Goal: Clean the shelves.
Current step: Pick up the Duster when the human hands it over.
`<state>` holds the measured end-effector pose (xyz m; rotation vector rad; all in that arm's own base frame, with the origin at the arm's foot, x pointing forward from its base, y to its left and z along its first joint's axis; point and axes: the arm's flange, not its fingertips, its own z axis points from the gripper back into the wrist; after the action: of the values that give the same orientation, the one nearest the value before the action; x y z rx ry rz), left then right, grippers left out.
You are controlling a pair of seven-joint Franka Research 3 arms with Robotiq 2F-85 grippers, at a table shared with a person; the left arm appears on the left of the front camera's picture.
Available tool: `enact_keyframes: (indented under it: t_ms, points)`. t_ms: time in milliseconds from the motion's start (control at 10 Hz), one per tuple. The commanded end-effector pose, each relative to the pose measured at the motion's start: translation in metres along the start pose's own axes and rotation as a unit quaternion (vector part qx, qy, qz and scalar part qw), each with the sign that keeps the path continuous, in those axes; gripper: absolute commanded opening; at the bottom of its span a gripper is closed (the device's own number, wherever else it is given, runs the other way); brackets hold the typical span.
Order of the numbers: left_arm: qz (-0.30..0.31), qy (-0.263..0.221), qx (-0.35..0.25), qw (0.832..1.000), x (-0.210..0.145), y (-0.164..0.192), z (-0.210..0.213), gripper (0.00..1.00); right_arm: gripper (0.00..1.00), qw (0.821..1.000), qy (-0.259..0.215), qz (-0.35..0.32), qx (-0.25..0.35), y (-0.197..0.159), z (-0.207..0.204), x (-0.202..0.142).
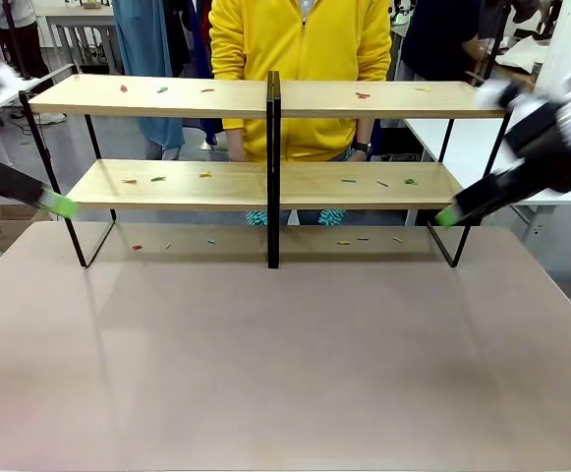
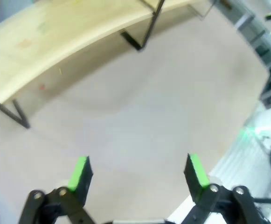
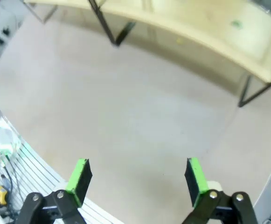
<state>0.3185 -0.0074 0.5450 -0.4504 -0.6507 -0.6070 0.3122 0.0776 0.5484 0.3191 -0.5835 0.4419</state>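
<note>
The shelves [image 1: 216, 184] stand across the far half of the table: two tiers of light wood on thin black frames, joined at a middle post. Small coloured scraps [image 1: 157, 179] lie scattered on both boards and on the table underneath. My left gripper [image 1: 61, 205] hangs at the left end of the lower board, blurred; in its wrist view [image 2: 137, 173] the jaws stand open and empty above the tabletop. My right gripper [image 1: 448, 215] sits by the right end of the lower board, and its wrist view [image 3: 136, 176] shows it open and empty too. The shelves [image 2: 56, 32] [image 3: 210, 28] show in both wrist views.
A person in a yellow top [image 1: 300, 59] stands behind the shelves. The beige tabletop [image 1: 285, 354] stretches bare toward me. A white table [image 1: 482, 147] stands at the back right, a cardboard box [image 1: 5, 224] on the floor at left.
</note>
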Motion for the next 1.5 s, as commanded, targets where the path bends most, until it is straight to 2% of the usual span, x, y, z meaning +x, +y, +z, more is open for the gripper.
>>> enact_keyframes:
  t_ms: [0,100,200,300,400,500,700,1100,1200,1400]
  points:
    - [-0.042,-0.071,0.069,0.994,-0.041,-0.035,0.042,1.0,1.0,0.994,-0.084,-0.005,-0.065,0.02,0.051,-0.007]
    - [-0.048,-0.102,0.129,0.985,-0.04,-0.055,0.06,1.0,1.0,0.987,-0.126,0.005,-0.097,0.036,0.074,-0.004]
    - [-0.058,-0.139,0.184,0.971,-0.033,-0.077,0.07,1.0,1.0,0.982,-0.145,0.021,-0.116,0.053,0.087,0.001]
    - [-0.087,-0.156,0.224,0.958,-0.017,-0.099,0.078,1.0,1.0,0.976,-0.157,0.032,-0.145,0.073,0.092,0.009]
    - [-0.136,-0.15,0.224,0.953,-0.005,-0.118,0.078,1.0,1.0,0.965,-0.181,0.028,-0.188,0.087,0.092,0.019]
    - [-0.13,-0.143,0.262,0.945,0.005,-0.132,0.073,1.0,1.0,0.956,-0.197,0.042,-0.214,0.101,0.091,0.025]
    - [-0.14,-0.128,0.249,0.95,0.019,-0.141,0.059,1.0,1.0,0.943,-0.209,0.061,-0.252,0.119,0.09,0.035]
    - [-0.126,-0.117,0.231,0.957,0.029,-0.145,0.048,1.0,1.0,0.939,-0.204,0.072,-0.266,0.118,0.096,0.042]
    - [-0.106,-0.122,0.232,0.959,0.033,-0.142,0.047,1.0,1.0,0.94,-0.205,0.067,-0.265,0.119,0.094,0.042]
    - [-0.008,-0.17,0.247,0.954,0.042,-0.145,0.045,1.0,1.0,0.942,-0.198,0.066,-0.262,0.113,0.092,0.044]
